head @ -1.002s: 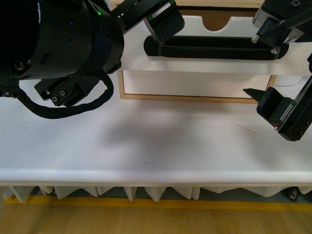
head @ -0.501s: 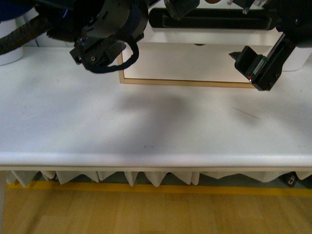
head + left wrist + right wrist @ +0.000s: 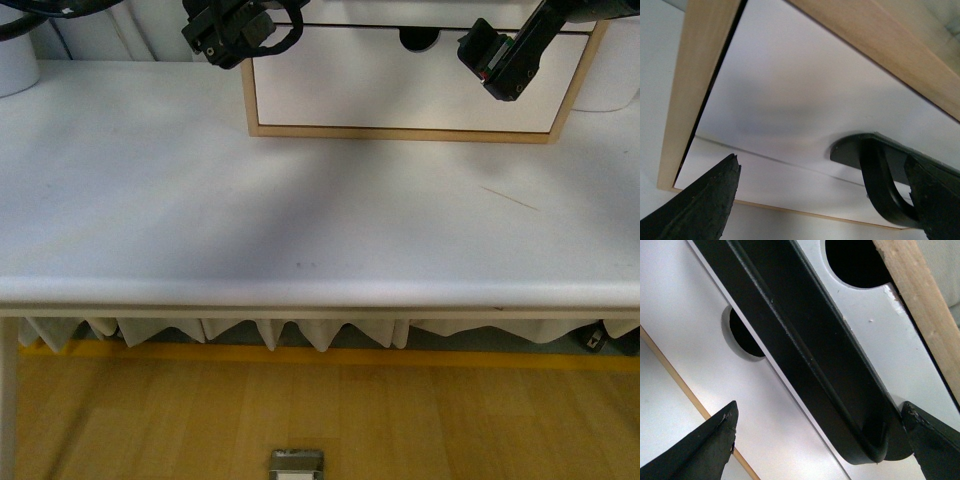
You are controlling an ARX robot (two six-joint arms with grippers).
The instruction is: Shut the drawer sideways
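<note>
The drawer has a white front, a long black bar handle and a semicircular notch in its top edge. In the front view only a strip of its lower edge shows and the handle is out of view. My right gripper is open, and one end of the handle lies between its fingers; it also shows in the front view. My left gripper is open at the other handle end, close to the drawer front; it also shows in the front view.
Below sits a plain white drawer front with a notch and no handle, in a wooden frame. The cabinet stands at the back of a white table. White containers stand at far left and far right.
In the front view both arms have moved up and back toward the cabinet, and the handle has passed out of the top of the picture. More of the table and floor shows.
</note>
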